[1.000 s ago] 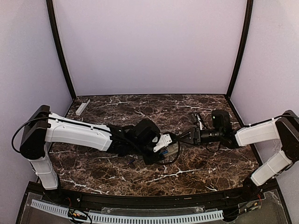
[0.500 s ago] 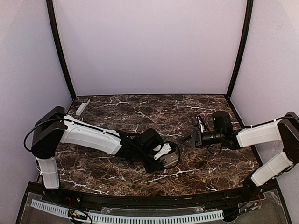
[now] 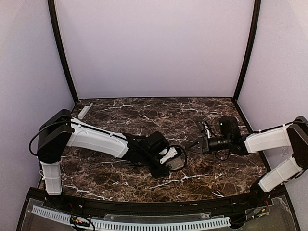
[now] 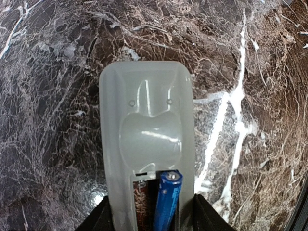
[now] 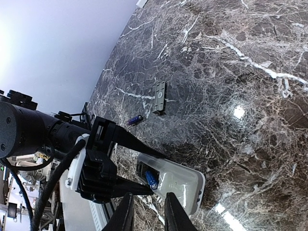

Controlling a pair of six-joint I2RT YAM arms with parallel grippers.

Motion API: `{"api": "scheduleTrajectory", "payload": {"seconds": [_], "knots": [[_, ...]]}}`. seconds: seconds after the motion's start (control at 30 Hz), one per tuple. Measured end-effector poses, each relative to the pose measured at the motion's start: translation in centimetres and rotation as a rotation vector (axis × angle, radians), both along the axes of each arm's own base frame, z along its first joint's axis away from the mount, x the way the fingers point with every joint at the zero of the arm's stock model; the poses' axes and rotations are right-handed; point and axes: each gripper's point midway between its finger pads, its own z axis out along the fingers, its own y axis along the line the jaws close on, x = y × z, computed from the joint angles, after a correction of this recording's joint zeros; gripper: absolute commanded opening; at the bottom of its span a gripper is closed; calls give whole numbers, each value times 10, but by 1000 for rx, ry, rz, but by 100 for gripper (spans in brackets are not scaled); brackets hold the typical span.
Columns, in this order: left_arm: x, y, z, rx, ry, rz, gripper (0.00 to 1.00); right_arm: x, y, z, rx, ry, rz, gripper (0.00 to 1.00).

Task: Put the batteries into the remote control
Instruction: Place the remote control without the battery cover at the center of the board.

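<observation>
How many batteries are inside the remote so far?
One battery sits in the remote control, which the left gripper holds. The slot beside it looks empty. A second battery lies on the table; the right gripper, holding nothing, has yet to fetch it.

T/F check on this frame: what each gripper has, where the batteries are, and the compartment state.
1. The left gripper grips the remote control. True.
2. The remote's battery compartment is uncovered. True.
3. Both batteries sit in the compartment. False: one blue battery is in it; the other battery lies on the table.
4. The right gripper holds a battery. False: nothing is between its fingers.
</observation>
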Motion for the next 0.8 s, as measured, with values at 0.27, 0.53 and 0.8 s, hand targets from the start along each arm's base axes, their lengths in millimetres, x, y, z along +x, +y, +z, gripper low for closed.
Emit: {"api": "scheduleTrajectory", "payload": {"seconds": [0.27,0.53,0.8], "knots": [[-2,1,0,11,14,-4,58,-8,5,-1,-4,8,25,22],[-2,-1,2,6,17,-9,70,-12,6,-5,-15,26,33,28],[-1,-1,3,-6,32,-5,66,-16,8,-7,-28,35,42,22]]}}
